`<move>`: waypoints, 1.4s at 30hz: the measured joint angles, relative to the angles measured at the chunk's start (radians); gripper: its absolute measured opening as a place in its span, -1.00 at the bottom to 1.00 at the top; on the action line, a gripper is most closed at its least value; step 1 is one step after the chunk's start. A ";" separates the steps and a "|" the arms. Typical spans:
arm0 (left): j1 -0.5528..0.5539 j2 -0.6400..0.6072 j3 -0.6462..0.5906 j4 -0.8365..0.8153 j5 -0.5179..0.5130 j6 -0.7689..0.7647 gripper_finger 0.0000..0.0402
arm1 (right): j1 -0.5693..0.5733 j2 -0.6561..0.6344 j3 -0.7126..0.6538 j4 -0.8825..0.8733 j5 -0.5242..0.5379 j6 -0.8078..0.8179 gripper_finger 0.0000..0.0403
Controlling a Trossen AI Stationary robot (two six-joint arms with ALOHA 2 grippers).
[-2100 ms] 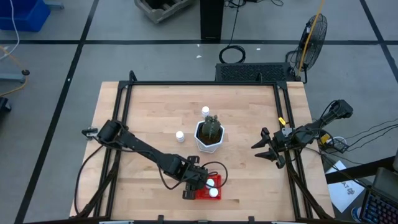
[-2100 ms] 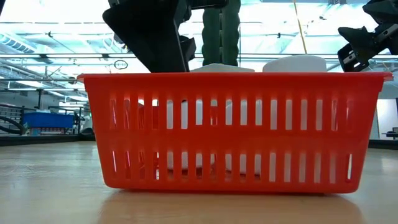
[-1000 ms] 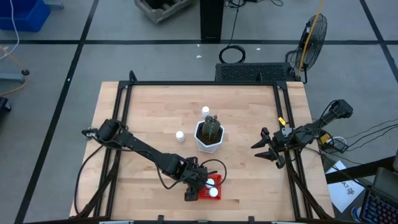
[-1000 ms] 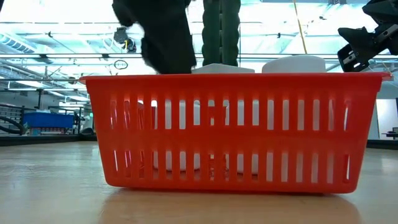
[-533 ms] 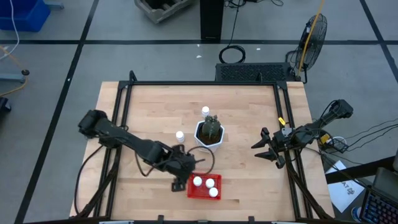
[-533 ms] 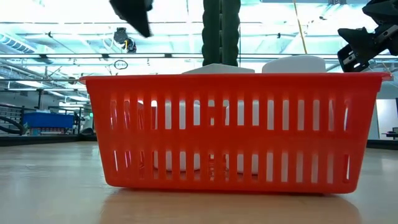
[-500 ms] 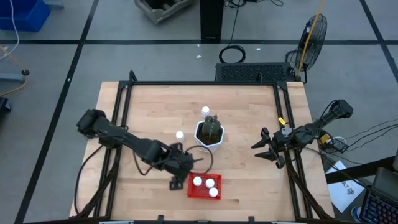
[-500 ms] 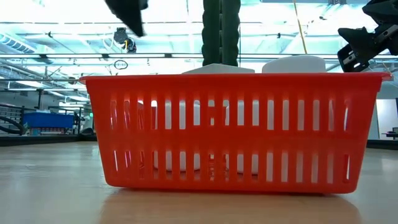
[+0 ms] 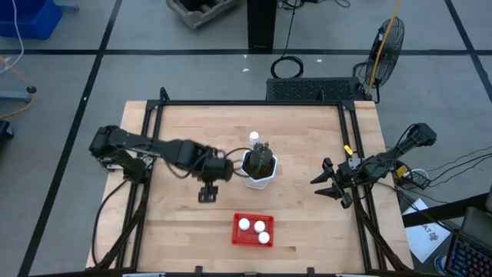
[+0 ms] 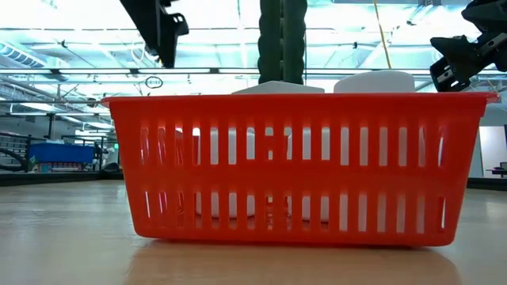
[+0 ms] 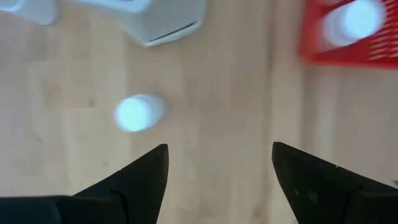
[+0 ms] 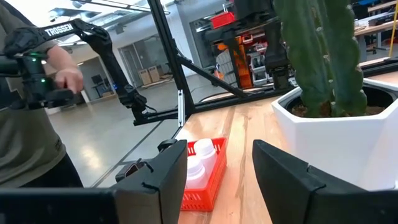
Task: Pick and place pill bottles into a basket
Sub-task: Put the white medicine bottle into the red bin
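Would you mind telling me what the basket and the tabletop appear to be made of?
The basket looks like red moulded plastic with a slight gloss: thin, even vertical slats and a smooth rim. The tabletop appears to be pale wood, perhaps butcher block, with a matte finish: parallel plank seams and grain show.

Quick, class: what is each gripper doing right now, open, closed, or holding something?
Left gripper: open, empty, above a loose pill bottle.
Right gripper: open, empty, waiting at the table's right edge.

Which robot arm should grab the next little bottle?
The left. Its open pincer hovers right by a loose pill bottle beside the white pot. The right pincer waits at the table's far edge.
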 joint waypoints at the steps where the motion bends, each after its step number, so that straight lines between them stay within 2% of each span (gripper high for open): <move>1: 0.024 0.000 0.000 -0.008 -0.001 0.026 0.45 | 0.000 0.000 0.000 0.001 0.000 0.000 -0.13; 7: 0.168 -0.001 -0.035 0.011 0.046 0.139 0.45 | 0.000 0.000 0.000 0.001 0.000 0.000 -0.15; 12: 0.240 0.000 -0.120 0.095 0.111 0.159 0.45 | 0.000 0.000 0.000 0.001 0.000 0.000 -0.13; 17: 0.234 -0.001 -0.171 0.112 0.110 0.144 0.45 | 0.000 0.000 0.000 0.001 0.000 0.000 -0.14; 21: 0.224 -0.049 -0.237 0.150 0.117 0.152 0.45 | 0.000 0.000 0.000 0.001 0.000 0.000 -0.14; 29: 0.278 -0.238 -0.427 0.306 0.118 0.056 0.45 | 0.000 0.001 0.000 0.000 0.000 0.000 -0.14; 33: 0.312 -0.309 -0.483 0.398 0.160 0.039 0.45 | 0.000 0.001 0.000 0.000 0.000 0.000 -0.14; 37: 0.339 -0.325 -0.534 0.530 0.261 0.014 0.45 | 0.000 0.000 0.000 0.001 0.000 0.000 -0.13; 42: 0.321 -0.326 -0.590 0.598 0.222 0.012 0.45 | 0.000 0.001 0.000 0.000 0.000 0.000 -0.14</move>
